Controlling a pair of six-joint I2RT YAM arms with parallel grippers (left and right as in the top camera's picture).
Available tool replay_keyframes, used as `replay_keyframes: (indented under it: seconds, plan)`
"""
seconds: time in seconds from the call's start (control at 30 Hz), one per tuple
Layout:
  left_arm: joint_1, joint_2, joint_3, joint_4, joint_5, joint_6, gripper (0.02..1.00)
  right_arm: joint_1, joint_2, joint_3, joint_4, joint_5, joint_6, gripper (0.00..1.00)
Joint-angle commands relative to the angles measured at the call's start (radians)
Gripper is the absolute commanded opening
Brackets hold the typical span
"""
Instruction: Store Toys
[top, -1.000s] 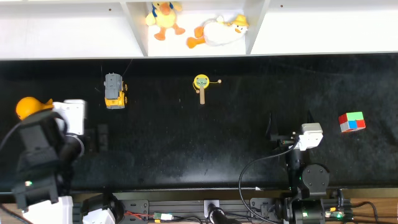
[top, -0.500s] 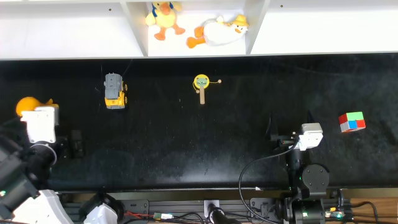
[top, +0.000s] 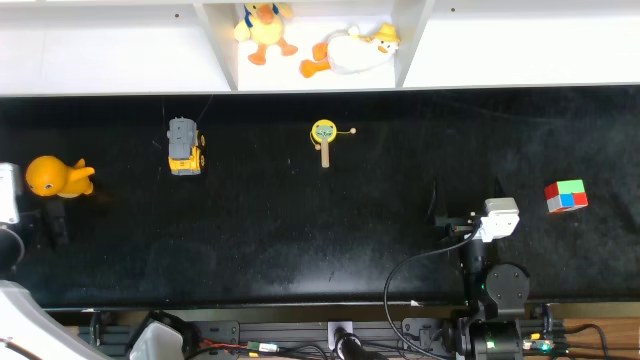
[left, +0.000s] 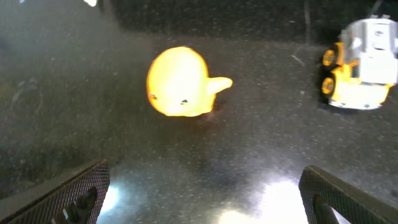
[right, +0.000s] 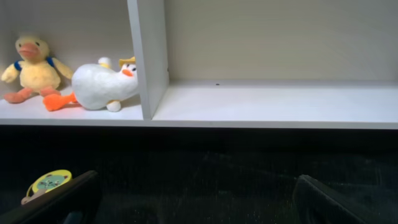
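1. Drawn back to the left edge of the bench (top: 300, 235), off the orange duck toy (left: 183, 82): left fingers (left: 68, 193), wide apart, holding nothing.
2. Duck lying near that edge, not yet on the shelf (top: 100, 50); probably lining up a grasp.
3. Unmoved near the front edge: right fingers (right: 56, 202), wide apart, empty.

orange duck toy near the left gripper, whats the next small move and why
Probably ease the left gripper forward and down so its open fingers straddle the orange duck toy: it sits loose on the black table ahead of them, not yet in the white shelf.
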Motion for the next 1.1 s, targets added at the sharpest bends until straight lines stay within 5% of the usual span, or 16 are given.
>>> replay_keyframes:
  seconds: [0.03, 0.73, 1.1]
  plan:
    - [0.018, 0.066, 0.035, 0.003, 0.058, -0.01, 0.996, 0.0, -0.008, -0.014, 0.005, 0.008, 0.007, 0.996]
    - [-0.01, 0.385, 0.035, 0.235, 0.109, -0.011, 0.993, 0.0, -0.008, -0.014, 0.005, 0.008, 0.007, 0.993]
    - [-0.089, 0.429, 0.035, 0.292, 0.063, -0.008, 0.991, 0.0, -0.008, -0.014, 0.005, 0.008, 0.007, 0.996]
